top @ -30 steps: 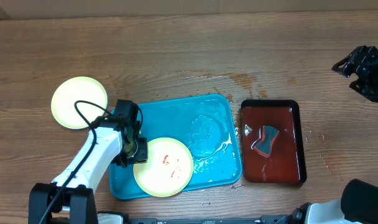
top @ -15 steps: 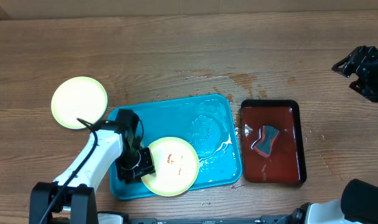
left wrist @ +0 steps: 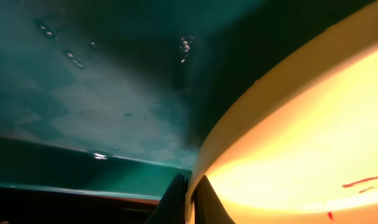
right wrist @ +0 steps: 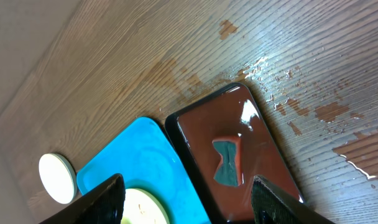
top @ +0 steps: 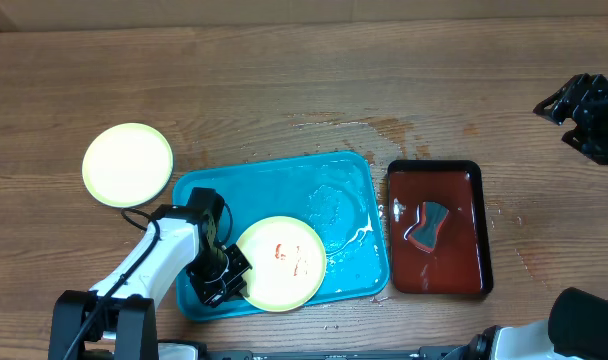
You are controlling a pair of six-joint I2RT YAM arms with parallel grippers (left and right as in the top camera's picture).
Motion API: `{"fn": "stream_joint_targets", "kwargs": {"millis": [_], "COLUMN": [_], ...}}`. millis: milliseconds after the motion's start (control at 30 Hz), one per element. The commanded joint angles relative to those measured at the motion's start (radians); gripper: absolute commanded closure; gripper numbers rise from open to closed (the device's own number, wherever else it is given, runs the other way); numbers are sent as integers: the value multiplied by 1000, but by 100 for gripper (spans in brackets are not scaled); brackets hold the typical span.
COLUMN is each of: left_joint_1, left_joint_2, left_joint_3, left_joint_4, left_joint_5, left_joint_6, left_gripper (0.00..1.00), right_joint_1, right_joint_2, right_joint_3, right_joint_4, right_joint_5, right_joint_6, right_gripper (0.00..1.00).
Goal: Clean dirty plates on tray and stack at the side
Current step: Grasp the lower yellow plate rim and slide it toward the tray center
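– Left gripper (top: pixel 225 274): state?
– Clamped on the left rim of the smeared plate (top: pixel 279 262). The left wrist view shows a dark finger (left wrist: pixel 173 200) on each side of the rim, with the rim pinched between them.
– Position of that plate?
– Inside the turquoise tray (top: pixel 284 180), in its near half, with the plate's near edge at the tray's near rim. Red smears (top: pixel 294 258) sit near the centre of the plate face. In the wrist view, the gripped edge stands clear of the tray floor, with shadow beneath it. Whether the opposite edge rests on the floor cannot be told.
– Tray condition?
– Wet. A water film and a white foam streak (top: pixel 356 238) lie on its right half.
– Other plates?
– One clean plate (top: pixel 128 165) lies flat on the table (top: pixel 284 70), beyond the tray's far-left corner and apart from it.
– Remaining items?
– A dark red-brown tray (top: pixel 434 166) lies just beside the turquoise tray's right side, parallel to it. A grey-blue sponge (top: pixel 427 223) lies on its wet floor. Wet patches (top: pixel 384 128) mark the table beyond both trays.
– Second arm?
– The right gripper (right wrist: pixel 188 183) hangs over the table's far-right area, well apart from both trays. Its fingers are spread, with nothing between them.
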Motion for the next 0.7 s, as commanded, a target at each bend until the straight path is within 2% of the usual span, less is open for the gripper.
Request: {"fn": "stream_joint_targets", "kwargs": {"millis": [0, 133, 233, 433, 567, 667], "left_joint_1": [-6, -6, -6, -6, -3, -3], "left_joint_2": [5, 5, 5, 5, 5, 5], "left_joint_3": [-6, -6, -5, -2, 3, 4], "left_joint_4": [14, 40, 124, 312, 351, 377], "left_joint_5": [-16, -69, -79, -97, -205, -263], "left_joint_6": [-47, -13, 151, 341, 431, 527], "left_gripper": [96, 96, 96, 96, 96, 88], "right_joint_1": [-2, -2, 0, 41, 87, 127], "right_joint_2": [-14, -14, -14, -14, -14, -14], "right_joint_3": [10, 10, 10, 10, 10, 10], "right_joint_4": [3, 3, 3, 2, -5, -7], "right_joint_5": [-10, -10, -10, -9, 11, 33], "right_joint_6": [-5, -5, -5, -17, -24, -23], "right_gripper": [34, 34, 35, 40, 41, 44]}}
